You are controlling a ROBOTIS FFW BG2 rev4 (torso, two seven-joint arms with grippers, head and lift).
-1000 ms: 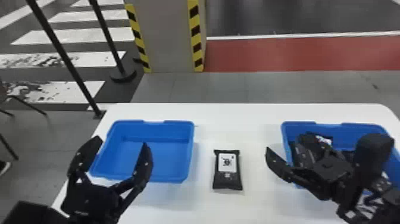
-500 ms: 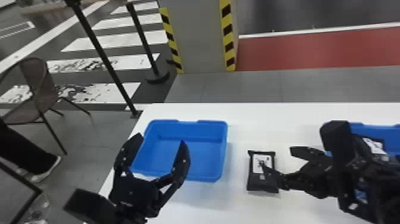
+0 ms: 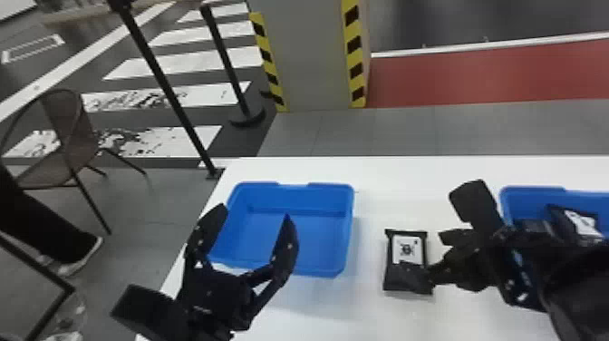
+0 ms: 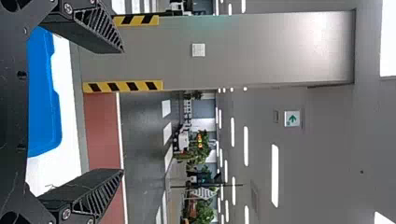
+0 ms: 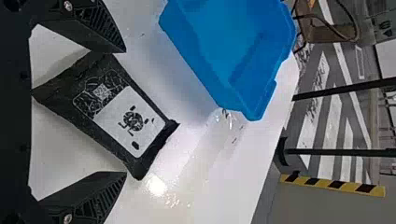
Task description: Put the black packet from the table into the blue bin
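Two black posts (image 3: 168,95) stand between a chair (image 3: 68,122) and a pillar (image 3: 312,59).

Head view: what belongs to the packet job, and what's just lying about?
Job:
- black packet, on the table
- right gripper, jaws open by the packet
- left blue bin or right blue bin; can't tell which is the target

Lying about:
- chair
- two black posts
- striped column

On the worktop (image 3: 408,174), the packet (image 3: 404,250) lies between the left bin (image 3: 297,199) and the right bin (image 3: 532,203), which holds another packet (image 3: 582,225).
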